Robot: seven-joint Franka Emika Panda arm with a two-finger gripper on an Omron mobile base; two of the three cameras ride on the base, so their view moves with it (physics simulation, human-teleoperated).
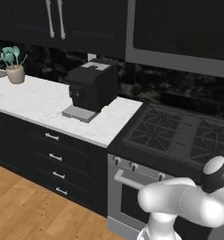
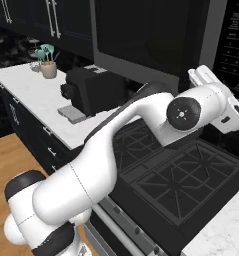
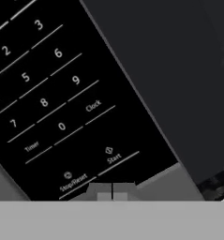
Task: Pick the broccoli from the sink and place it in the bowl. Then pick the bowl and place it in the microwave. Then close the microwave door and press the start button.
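Note:
The microwave (image 1: 179, 33) hangs above the stove with its microwave door (image 2: 151, 35) closed flat against the front. In the hand view the black keypad is close up, and the start button (image 3: 112, 157) sits just above my gripper (image 3: 112, 191). The two fingertips are pressed together with nothing between them, a short way below the button. The door's dark panel (image 3: 179, 70) lies to the right of the keypad. In the right base view my hand (image 2: 218, 95) reaches up toward the keypad (image 2: 238, 45). The broccoli, the bowl and the sink are out of view.
A black coffee machine (image 1: 92, 86) stands on the white counter (image 1: 33, 101) left of the gas stove (image 1: 179, 133). A pot of teal utensils (image 1: 14, 68) sits at the far left. The Stop/Reset key (image 3: 72, 180) is beside the start button.

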